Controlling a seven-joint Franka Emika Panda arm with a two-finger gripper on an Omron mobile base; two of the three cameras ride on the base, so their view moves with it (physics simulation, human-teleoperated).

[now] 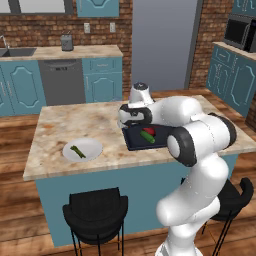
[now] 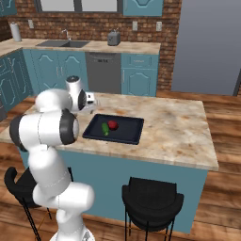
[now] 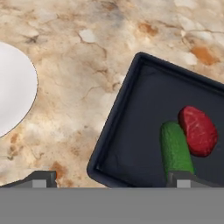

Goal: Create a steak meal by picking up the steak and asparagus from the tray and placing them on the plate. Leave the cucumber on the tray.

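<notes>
The black tray [image 1: 134, 141] sits on the island and holds the bright-green cucumber [image 1: 147, 136] with the dark-red steak [image 1: 149, 131] right beside it. To its left, the white plate [image 1: 91, 146] carries the thin olive asparagus [image 1: 77, 151]. My gripper [image 3: 113, 181] hovers open above the tray's near-left corner [image 3: 109, 157], and its wide-apart fingertips [image 3: 41, 179] hold nothing. In the hand view the cucumber [image 3: 176, 149] and steak [image 3: 199, 130] lie at lower right, and a bare part of the plate [image 3: 13, 87] shows at the left edge.
The marble island top [image 1: 75, 122] stretches around the plate and tray. Two black stools [image 1: 96, 212] stand at its near side. A kitchen counter with a sink and toaster [image 1: 67, 42] runs along the brick back wall.
</notes>
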